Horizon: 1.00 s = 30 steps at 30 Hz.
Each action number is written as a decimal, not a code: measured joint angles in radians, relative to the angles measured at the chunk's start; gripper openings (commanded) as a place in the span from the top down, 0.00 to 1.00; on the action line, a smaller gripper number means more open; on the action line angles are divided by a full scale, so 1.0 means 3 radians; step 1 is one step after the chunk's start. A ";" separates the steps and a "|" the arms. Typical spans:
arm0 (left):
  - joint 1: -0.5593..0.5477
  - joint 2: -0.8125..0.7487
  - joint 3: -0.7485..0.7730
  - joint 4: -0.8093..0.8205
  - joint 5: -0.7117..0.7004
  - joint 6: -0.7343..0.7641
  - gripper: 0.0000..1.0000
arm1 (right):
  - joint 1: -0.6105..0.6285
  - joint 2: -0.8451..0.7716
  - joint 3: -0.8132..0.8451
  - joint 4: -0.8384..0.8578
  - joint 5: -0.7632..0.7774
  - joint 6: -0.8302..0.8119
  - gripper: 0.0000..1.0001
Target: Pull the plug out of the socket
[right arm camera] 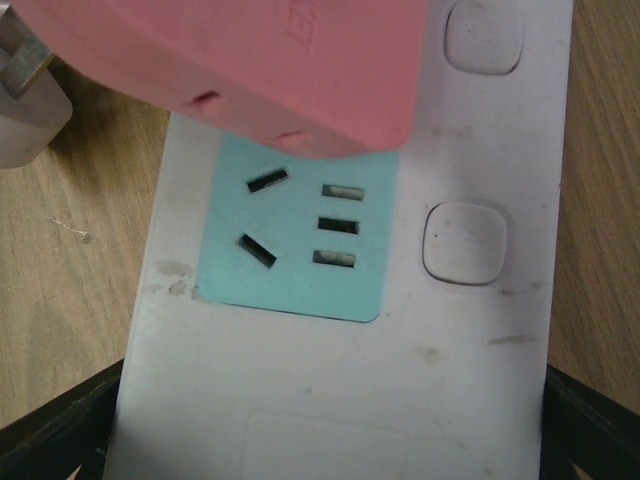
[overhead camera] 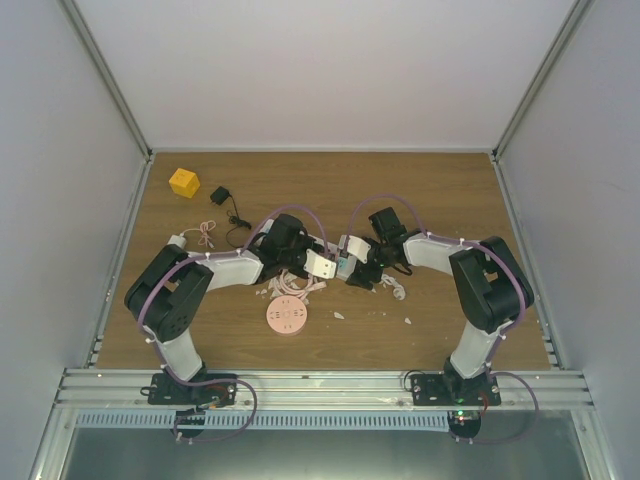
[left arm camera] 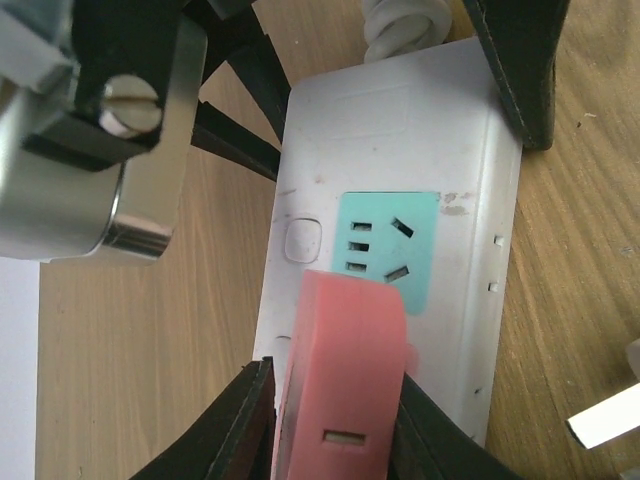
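Observation:
A pink plug (left arm camera: 345, 380) stands on a white socket strip (left arm camera: 470, 190), just beside its teal socket face (left arm camera: 400, 240). Its prongs are hidden. My left gripper (left arm camera: 335, 390) is shut on the plug, one black finger on each side. My right gripper (right arm camera: 325, 435) is shut on the strip (right arm camera: 400, 380), its black fingers (right arm camera: 55, 430) at both long edges. The plug (right arm camera: 250, 60) fills the top of the right wrist view. In the top view both grippers, left (overhead camera: 312, 266) and right (overhead camera: 358, 268), meet at the table's middle.
A yellow cube (overhead camera: 184, 182) and a black adapter with its cable (overhead camera: 219, 196) lie at the back left. A pink round disc (overhead camera: 286, 319) and loose pale cords (overhead camera: 290, 286) lie in front of the grippers. A white plug (right arm camera: 25, 110) lies beside the strip.

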 measured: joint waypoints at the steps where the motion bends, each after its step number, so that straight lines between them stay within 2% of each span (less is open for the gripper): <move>1: 0.0000 0.0000 0.0000 0.0000 0.0000 -0.0004 0.74 | 0.0000 0.0000 0.0000 0.0001 0.0000 0.0000 0.66; 8: 0.0001 -0.0015 -0.0001 0.0004 0.0000 -0.0031 0.78 | 0.0000 0.0000 0.0000 0.0003 0.0000 -0.0013 0.66; 12: 0.0001 -0.0074 -0.0020 -0.0015 0.0001 -0.0028 0.85 | 0.0003 0.0000 0.0000 0.0008 -0.0004 -0.0037 0.67; 27: 0.0013 -0.0388 -0.0090 -0.0006 0.0025 0.0008 0.86 | 0.0024 0.0000 0.0000 0.0013 -0.0017 -0.0084 0.67; 30: 0.0017 -0.0407 -0.0090 0.0006 0.0023 0.0027 0.87 | 0.0024 0.0000 0.0000 0.0011 -0.0017 -0.0084 0.64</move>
